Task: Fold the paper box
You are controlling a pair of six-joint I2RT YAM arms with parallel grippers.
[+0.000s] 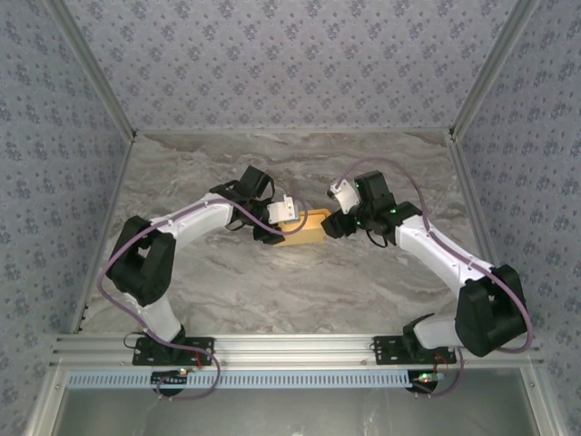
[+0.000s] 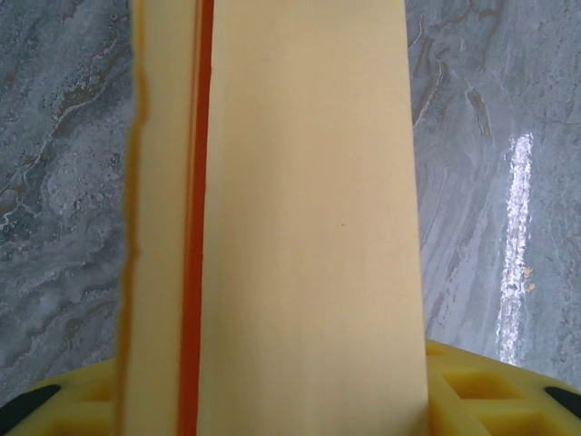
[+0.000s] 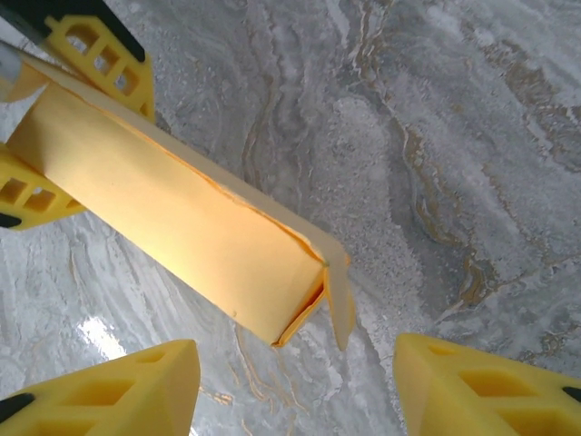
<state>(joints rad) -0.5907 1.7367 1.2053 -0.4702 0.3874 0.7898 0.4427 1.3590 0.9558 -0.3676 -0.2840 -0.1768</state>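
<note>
On marble table (image 1: 272, 286), left jaws clamp the part-hidden paper box (image 3: 195, 222); right jaws apart.

Item: paired arms, matched build.
- Left white-shelled arm with bulky black joint housings (image 1: 195, 218); right white-shelled arm with bulky black joint housings (image 1: 436, 250).
- Left lavender cable (image 1: 106, 272) and right lavender cable (image 1: 413, 186), each looped alongside its arm.
- Black base mounts (image 1: 172, 350).
- Yellow moulded plastic fingers (image 3: 490, 381) with square recessed pockets and black trim.
- Small green lights (image 1: 363, 218) near the right wrist.

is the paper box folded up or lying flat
Folded: the paper box forms a long tube, not a flat sheet. Its near end is open, with an end flap sticking out.
</note>
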